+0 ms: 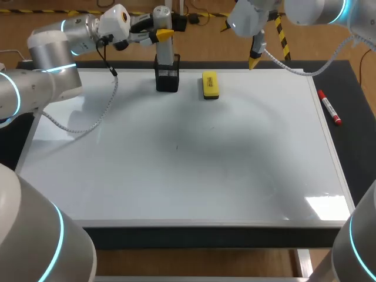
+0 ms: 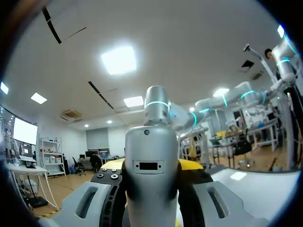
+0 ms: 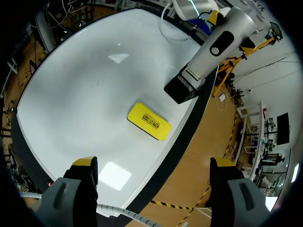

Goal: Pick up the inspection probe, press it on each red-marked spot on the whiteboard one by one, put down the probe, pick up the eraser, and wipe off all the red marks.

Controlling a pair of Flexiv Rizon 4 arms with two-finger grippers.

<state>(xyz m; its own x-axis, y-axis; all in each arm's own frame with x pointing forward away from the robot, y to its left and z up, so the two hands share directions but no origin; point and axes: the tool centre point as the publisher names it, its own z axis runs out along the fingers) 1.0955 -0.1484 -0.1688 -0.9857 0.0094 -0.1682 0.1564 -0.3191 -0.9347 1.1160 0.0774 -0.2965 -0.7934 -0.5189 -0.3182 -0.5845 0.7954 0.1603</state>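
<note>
The inspection probe (image 1: 163, 23), a silver cylinder with a dark lower part, stands with its lower end in the black mesh holder (image 1: 167, 75) at the whiteboard's far edge. My left gripper (image 1: 164, 34) is shut on the probe (image 2: 151, 170), whose body fills the gap between the fingers (image 2: 90, 203). In the right wrist view the probe (image 3: 222, 40) leans out of the holder (image 3: 183, 86). The yellow eraser (image 1: 210, 84) lies flat just right of the holder. My right gripper (image 1: 254, 59) hangs open above the far edge, with the eraser (image 3: 149, 120) ahead of the right gripper (image 3: 151, 165).
The whiteboard (image 1: 188, 170) covers most of the table and shows only a tiny dark speck (image 1: 176, 147) near its middle. A red marker (image 1: 329, 107) lies on the black table surface beyond the board's right edge. A cable (image 1: 88, 123) from my left arm hangs over the board's left part.
</note>
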